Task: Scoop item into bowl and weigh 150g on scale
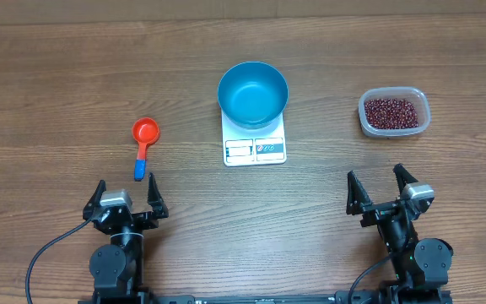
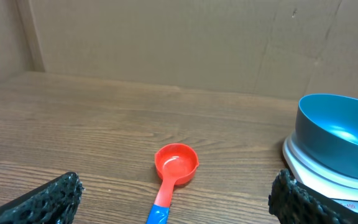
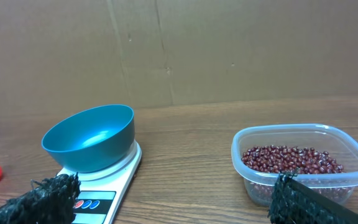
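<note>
neither arm holds anything, so i judge the task to be at its first step: getting hold of the scoop. the blue bowl sits empty on the white scale in the middle of the surface. the beans all lie in the clear tub toward the right edge, well apart from the bowl. the red scoop lies flat toward the left side, its blue handle pointing at the near edge. the left end effector rests at the near edge just behind that handle, fingers spread wide and empty. the right end effector sits at the near edge before the tub, likewise spread and empty. next, the left one likely needs to reach forward, lower over the handle and close across it.
</note>
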You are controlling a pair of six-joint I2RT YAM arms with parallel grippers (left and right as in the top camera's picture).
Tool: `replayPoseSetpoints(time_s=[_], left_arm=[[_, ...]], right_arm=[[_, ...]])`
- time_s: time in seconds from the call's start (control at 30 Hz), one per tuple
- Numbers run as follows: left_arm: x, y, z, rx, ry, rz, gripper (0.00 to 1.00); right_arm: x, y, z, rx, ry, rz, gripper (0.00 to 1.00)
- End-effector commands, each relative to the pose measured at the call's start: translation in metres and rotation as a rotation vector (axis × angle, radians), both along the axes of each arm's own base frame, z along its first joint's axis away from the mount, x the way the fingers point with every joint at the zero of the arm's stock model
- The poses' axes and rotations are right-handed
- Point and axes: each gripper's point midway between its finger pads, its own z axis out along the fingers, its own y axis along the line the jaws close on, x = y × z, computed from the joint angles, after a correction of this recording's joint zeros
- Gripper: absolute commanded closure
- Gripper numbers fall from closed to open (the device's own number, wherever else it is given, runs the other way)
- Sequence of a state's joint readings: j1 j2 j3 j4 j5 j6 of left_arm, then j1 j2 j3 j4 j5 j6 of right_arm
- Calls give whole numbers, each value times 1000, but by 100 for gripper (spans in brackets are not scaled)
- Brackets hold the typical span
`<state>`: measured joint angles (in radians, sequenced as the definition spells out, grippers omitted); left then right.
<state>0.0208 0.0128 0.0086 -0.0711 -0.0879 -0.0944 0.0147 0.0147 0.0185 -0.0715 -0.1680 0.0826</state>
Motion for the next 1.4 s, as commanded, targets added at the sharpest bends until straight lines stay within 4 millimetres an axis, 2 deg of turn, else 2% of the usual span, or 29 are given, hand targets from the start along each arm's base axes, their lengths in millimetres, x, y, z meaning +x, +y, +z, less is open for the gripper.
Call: replayPoseSetpoints(time_s=[0.0, 0.73, 1.07, 1.37], left_arm=[[-1, 4, 1, 21, -5, 21, 0], [-1, 4, 1, 21, -6, 21, 0], [0, -5, 2, 18, -6, -32, 0], [-3, -12, 34, 17, -39, -73, 0]], right_arm=[[0, 0, -2, 6, -3, -5, 0], [0, 0, -2, 6, -3, -5, 0], [0, 0, -2, 6, -3, -5, 0], [0, 0, -2, 7, -3, -5, 0]])
